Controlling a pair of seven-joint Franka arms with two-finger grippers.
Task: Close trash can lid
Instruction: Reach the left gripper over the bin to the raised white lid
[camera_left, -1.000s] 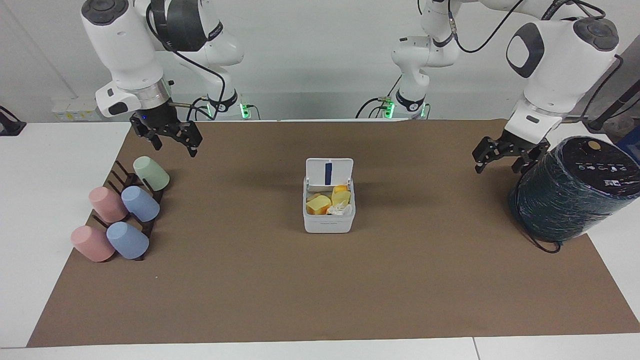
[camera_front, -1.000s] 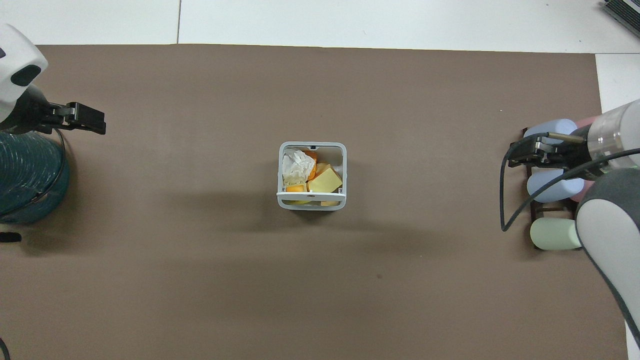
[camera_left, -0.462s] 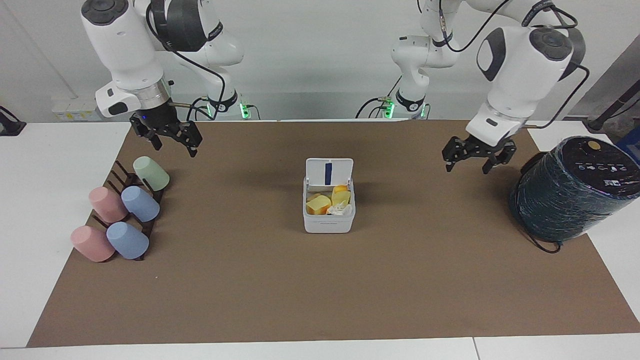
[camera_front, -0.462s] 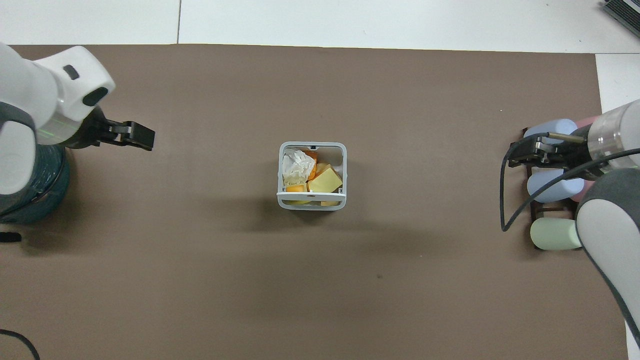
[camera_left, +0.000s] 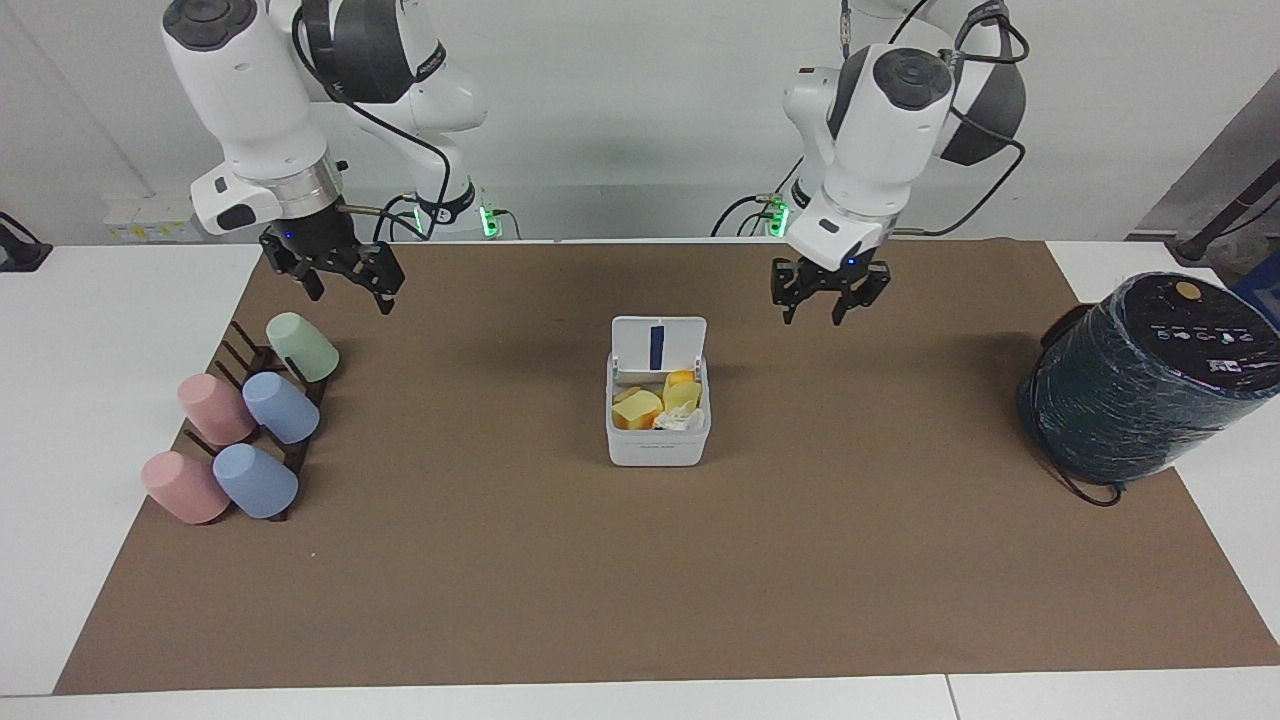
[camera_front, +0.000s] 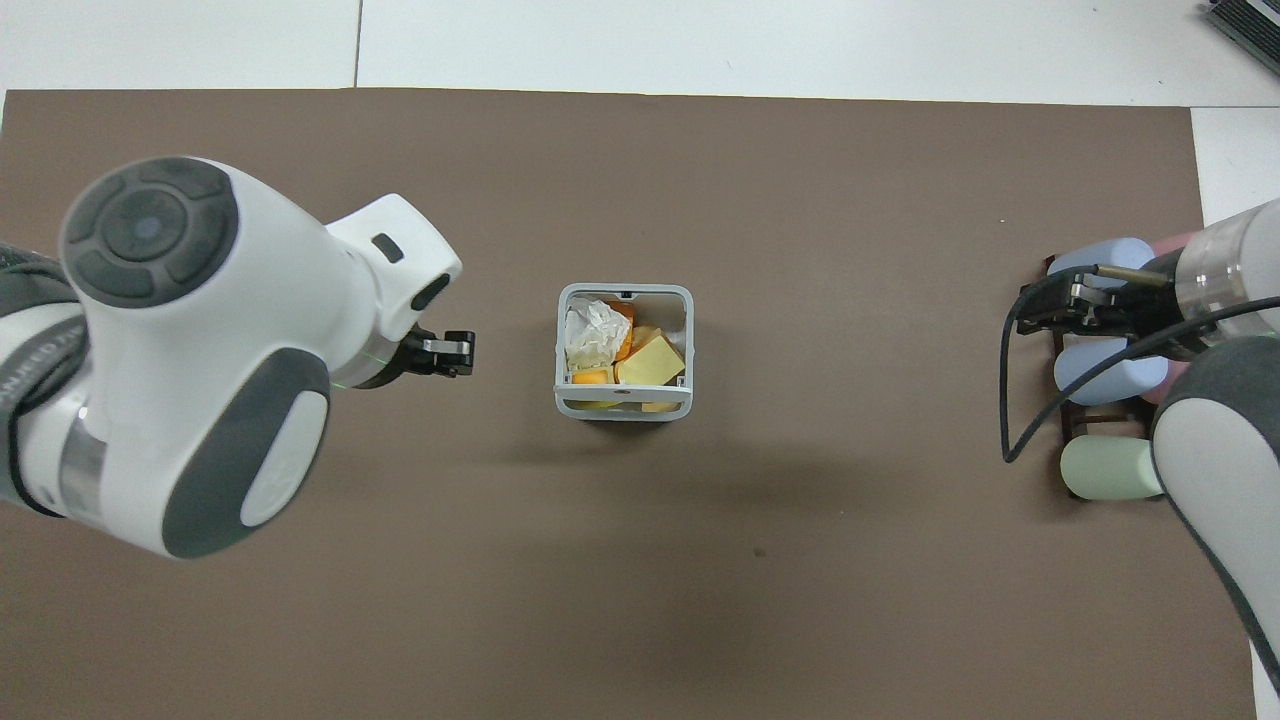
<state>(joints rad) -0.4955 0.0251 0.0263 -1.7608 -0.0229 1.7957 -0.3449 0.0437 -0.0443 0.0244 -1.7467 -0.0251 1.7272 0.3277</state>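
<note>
A: Start at the robots' edge of the counter (camera_left: 150, 620). What hangs there?

B: The left tool (camera_left: 829, 300) hangs in the air over the brown mat (camera_left: 640, 600), pointing down, its two fingers (camera_left: 786, 303) standing apart with nothing between them. It touches nothing.

A: And the trash can?

B: The trash can (camera_left: 657, 435) sits on the mat near the left tool, toward the right arm's end from it and lower down. The two are clearly apart. From overhead the left tool (camera_front: 455, 353) shows just beside the trash can (camera_front: 623, 405), with bare mat (camera_front: 640, 600) between them.

A: Is the lid shut?

B: No. The lid (camera_left: 658, 346) stands upright on its hinge at the edge of the can nearest the robots, its underside with the dark blue stripe showing. Inside lie yellow and orange scraps (camera_left: 640, 408) and a crumpled white tissue (camera_front: 592, 328).

A: The other arm?

B: The right tool (camera_left: 337, 272) waits in the air over the cup rack (camera_left: 262, 358), fingers spread, gripping nothing. Blue cups lie below it, with a green cup and pink cups (camera_left: 213, 408) farther out.

A: Anything else?

B: A large dark wrapped cylinder (camera_left: 1140, 385) stands well apart from the left tool, at the left arm's end of the counter.
</note>
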